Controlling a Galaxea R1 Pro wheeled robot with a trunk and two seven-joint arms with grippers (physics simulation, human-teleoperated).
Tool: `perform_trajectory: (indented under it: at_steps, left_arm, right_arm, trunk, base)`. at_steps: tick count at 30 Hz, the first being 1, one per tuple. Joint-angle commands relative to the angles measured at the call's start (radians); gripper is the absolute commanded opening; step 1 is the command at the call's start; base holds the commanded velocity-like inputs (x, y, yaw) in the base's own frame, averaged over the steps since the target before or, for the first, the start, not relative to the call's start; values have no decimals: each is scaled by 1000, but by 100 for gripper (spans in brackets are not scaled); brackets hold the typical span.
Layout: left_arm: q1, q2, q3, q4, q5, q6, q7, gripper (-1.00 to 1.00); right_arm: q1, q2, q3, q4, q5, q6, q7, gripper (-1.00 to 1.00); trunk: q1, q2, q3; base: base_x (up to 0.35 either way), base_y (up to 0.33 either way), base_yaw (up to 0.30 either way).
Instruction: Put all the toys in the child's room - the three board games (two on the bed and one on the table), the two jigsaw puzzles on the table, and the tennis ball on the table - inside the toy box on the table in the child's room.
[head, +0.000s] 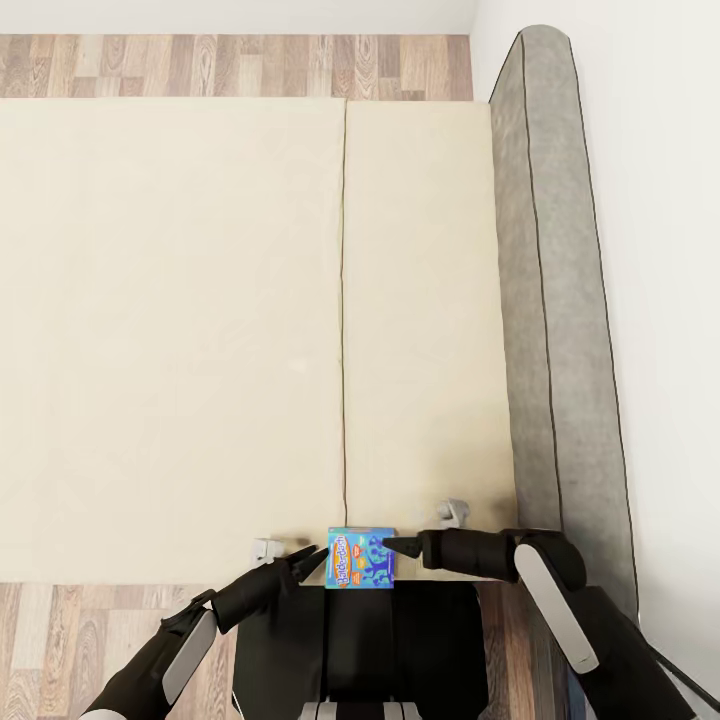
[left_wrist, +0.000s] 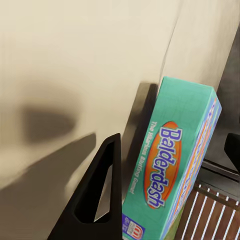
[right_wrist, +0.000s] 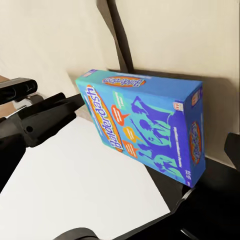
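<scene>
Evidently the robot stood at the side edge of the bed (head: 200, 330), looking straight down over the beige mattress, with the grey headboard (head: 560, 300) running along the three o'clock side of the head view and wood-plank floor (head: 230, 65) showing past the far edge at twelve o'clock. One board game (head: 361, 559), the blue box with big figures and the word Balderdash on its side, sat at six o'clock, right at the near edge of the mattress and just above the robot's own dark trunk (head: 400, 640). The two arms came in from either side of it: the left gripper (head: 312, 562) at the box's nine o'clock side, the right gripper (head: 402, 545) at its three o'clock side, both tips pointed at the box's short edges. That arrangement read as the box resting at the bed's edge between the arms rather than held within one gripper.

From the left wrist view, one black finger (left_wrist: 102, 190) lay just beside the teal edge of the box. Whether either gripper's fingers were spread or together could not be told. The right wrist view showed the box standing tilted above a white panel (right_wrist: 80, 185) on the robot's body.
</scene>
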Motion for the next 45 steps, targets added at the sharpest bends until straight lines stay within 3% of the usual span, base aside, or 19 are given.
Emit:
perform_trajectory:
  at_steps: [1,11,30,35,45]
  left_arm:
    - [0,1,-3,1,5,9,86,100]
    - [0,1,-3,1,5,9,86,100]
    - [0,1,-3,0,5,9,86,100]
    - [0,1,-3,0,5,9,86,100]
    - [-1,1,-3,0,5,9,85,100]
  right_arm:
    - [3,-5,-5,-7,8,3,8,100]
    - [16,-16,-22,-25,9,7,8,100]
    - [23,-3,-11,11,13,-17,8,100]
    - [19,30,-1,61,16,-19,7,100]
    - [4,58,-3,151,26,-56,8,100]
  trunk:
    - [0,-1,0]
    - [0,-1,0]
    - [0,-1,0]
    - [0,-1,0]
    - [0,-1,0]
  base:
    - [0,0,0]
    - [0,0,0]
    - [0,0,0]
    - [0,0,0]
    - [0,0,0]
